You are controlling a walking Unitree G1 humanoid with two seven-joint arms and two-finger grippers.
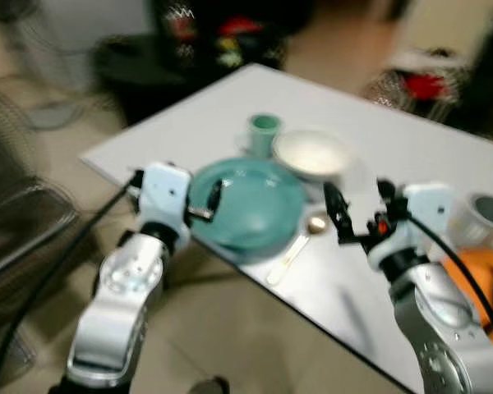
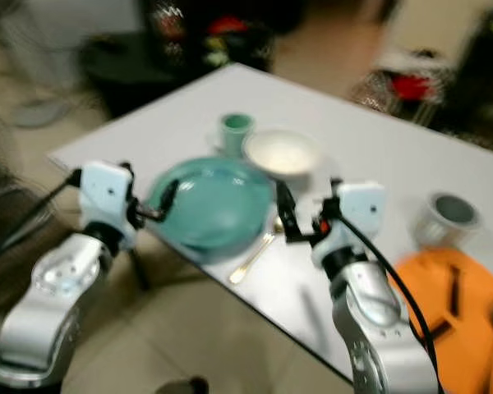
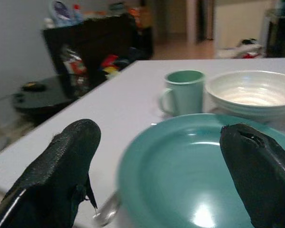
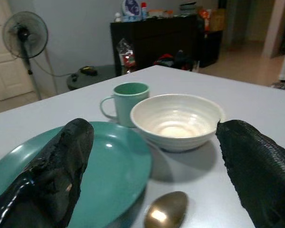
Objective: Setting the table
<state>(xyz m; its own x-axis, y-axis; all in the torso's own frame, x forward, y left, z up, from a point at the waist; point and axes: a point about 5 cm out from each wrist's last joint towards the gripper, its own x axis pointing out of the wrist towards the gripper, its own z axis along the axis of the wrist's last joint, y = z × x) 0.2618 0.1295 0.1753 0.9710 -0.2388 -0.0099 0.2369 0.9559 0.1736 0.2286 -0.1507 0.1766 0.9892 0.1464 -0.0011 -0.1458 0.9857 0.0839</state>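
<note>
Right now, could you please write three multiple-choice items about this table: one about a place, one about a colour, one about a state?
1. Where does the spoon lie?
A. inside the bowl
B. on the table beside the plate, on the robot's right of it
C. on the floor

2. What colour is the mug?
A. green
B. red
C. black

3. How are the fingers of the right gripper?
A. shut on the spoon
B. shut on the bowl
C. open, holding nothing

Answers:
1. B: the spoon rests on the white table next to the green plate.
2. A: the mug matches the plate in green and stands beside the white bowl.
3. C: the right wrist view shows the two fingers spread wide, with the bowl between them further off.
</note>
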